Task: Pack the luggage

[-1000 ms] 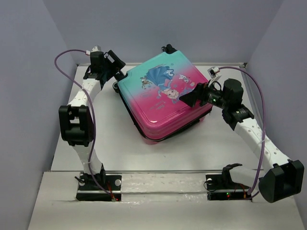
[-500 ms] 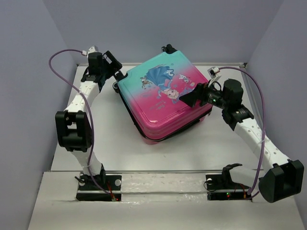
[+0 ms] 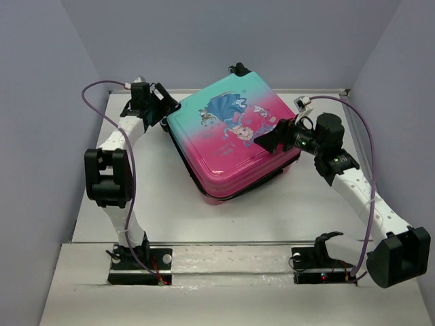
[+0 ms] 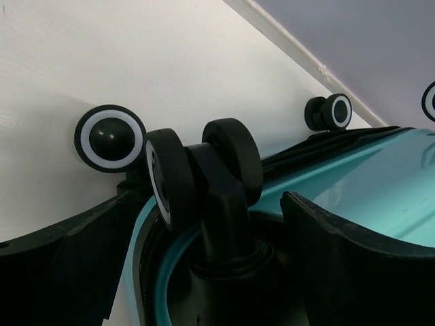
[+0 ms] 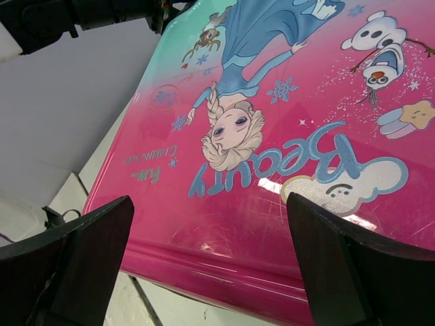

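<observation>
Overhead view, read from left to right. The left arm runs up the 9 o'clock side of the white table (image 3: 156,204). We find the left gripper (image 3: 159,109) at the 10 o'clock corner of the luggage (image 3: 228,146). In the left wrist view this gripper (image 4: 212,204) is spread wide, and its two black fingers (image 4: 61,272) flank a twin black caster wheel (image 4: 204,170) with a gap on either side, gripping nothing. A second wheel (image 4: 109,138) stands at 10 o'clock from the caster, and a third (image 4: 329,112) at 2 o'clock.

The luggage lies flat at the table's centre with its printed shell up. Its teal end points to 11 o'clock and its pink end to 5 o'clock, and a black zipper band shows along the near edges.

At the luggage's 3 o'clock edge we place the right gripper (image 3: 268,136). Seen from the right wrist, this gripper (image 5: 209,204) is likewise wide apart and empty above the pink shell (image 5: 285,224). We cannot tell whether it touches the shell.
</observation>
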Robot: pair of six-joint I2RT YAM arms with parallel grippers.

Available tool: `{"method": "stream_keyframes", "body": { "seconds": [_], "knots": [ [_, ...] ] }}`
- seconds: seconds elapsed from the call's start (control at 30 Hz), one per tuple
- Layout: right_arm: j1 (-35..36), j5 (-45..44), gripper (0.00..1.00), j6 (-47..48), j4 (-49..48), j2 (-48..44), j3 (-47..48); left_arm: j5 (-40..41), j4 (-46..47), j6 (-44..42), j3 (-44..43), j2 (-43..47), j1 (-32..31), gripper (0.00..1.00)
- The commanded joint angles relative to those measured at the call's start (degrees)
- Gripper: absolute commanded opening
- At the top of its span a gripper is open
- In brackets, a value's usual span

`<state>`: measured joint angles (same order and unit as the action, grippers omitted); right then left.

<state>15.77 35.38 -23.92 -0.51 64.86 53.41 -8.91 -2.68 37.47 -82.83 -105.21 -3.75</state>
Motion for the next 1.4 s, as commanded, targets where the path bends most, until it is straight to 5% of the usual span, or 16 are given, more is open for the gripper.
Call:
{"method": "stream_keyframes", "body": {
  "seconds": [0.0,0.4,0.53,0.73,0.8,1.17,1.37],
  "knots": [
    [0.14,0.83,1.0,0.46,-3.0,-1.4,-0.32,-3.13,2.33,3.21,-2.34,-1.13,-0.03,0.99],
    [0.14,1.45,1.0,-0.16,-3.88,-1.75,-1.64,-8.23,12.87,14.29,-3.92,-7.38,-0.21,0.89],
    [0.14,1.36,1.0,-0.51,-4.23,-2.19,-2.25,-9.02,16.12,16.05,-4.88,-7.82,-0.47,0.43],
    [0.14,0.92,1.0,-0.51,-4.32,-3.42,-3.92,-8.94,18.06,17.11,-5.06,-7.2,-0.47,0.24],
    [0.14,0.84,1.0,-0.77,-4.5,-3.86,-4.19,-9.2,18.84,17.81,-4.54,-6.33,-0.47,0.06],
    [0.14,-1.98,1.0,-1.04,-5.02,-5.71,-5.15,-11.04,18.94,19.04,-8.57,0.62,-0.38,0.06],
    [0.14,-1.98,1.0,-2.36,-7.04,-5.27,-6.3,-10.96,11.39,18.78,-15.25,3.25,-0.38,0.06]
  ]
}}
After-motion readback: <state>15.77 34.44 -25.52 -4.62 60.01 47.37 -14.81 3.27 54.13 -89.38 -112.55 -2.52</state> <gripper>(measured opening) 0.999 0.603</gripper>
